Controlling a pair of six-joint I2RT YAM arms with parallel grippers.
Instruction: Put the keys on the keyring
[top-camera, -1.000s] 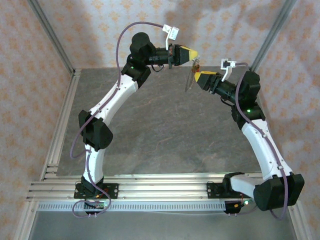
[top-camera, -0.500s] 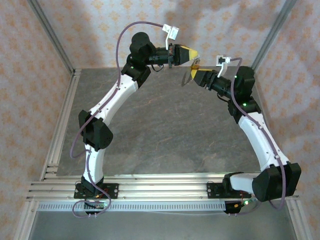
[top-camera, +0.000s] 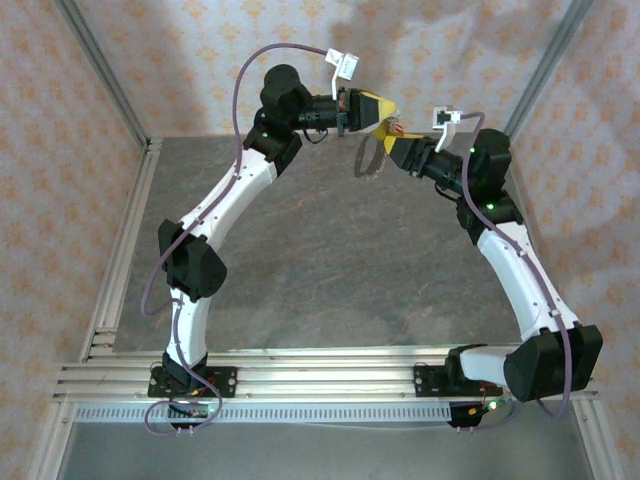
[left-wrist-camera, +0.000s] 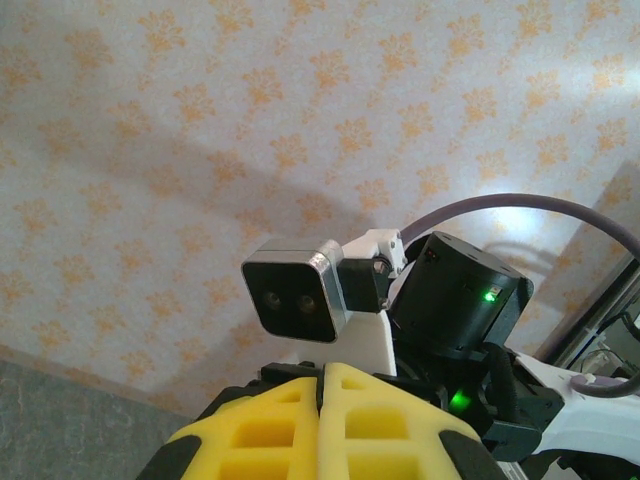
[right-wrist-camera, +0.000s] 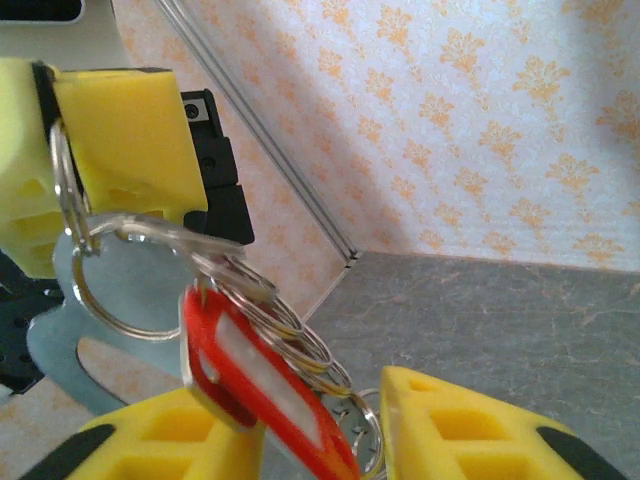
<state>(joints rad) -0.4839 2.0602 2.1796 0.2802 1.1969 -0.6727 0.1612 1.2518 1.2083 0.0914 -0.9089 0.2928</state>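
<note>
Yellow foam fingers of the left hand (right-wrist-camera: 50, 140) were pressed together on the keyring (right-wrist-camera: 62, 195), its wire caught in the seam near their tips. Held up off the table (top-camera: 300, 260) like this, the ring hung free and within reach of the other arm. A short chain (right-wrist-camera: 285, 325) of small links ran from it down to a red plastic tag, which lay in the gap of the right hand (right-wrist-camera: 320, 445). That hand's fingers (right-wrist-camera: 470, 430) stood apart, with the tag resting against the other one, on the picture's left; could not tell whether they gripped it. Judged purpose: one hand fixes the ring while the other closes to grip the red tag. The ring ran through the hole in the metal key.

Right wrist view gave ring, chain and key in close detail. Top view gave the layout: both hands nearly tip to tip, high over the far part of the table, a dark grey loop dangling beneath them. Left wrist view gave the closed seam of its own fingers and, beyond it, the right arm's camera (left-wrist-camera: 295, 295) facing back against the patterned wall
</note>
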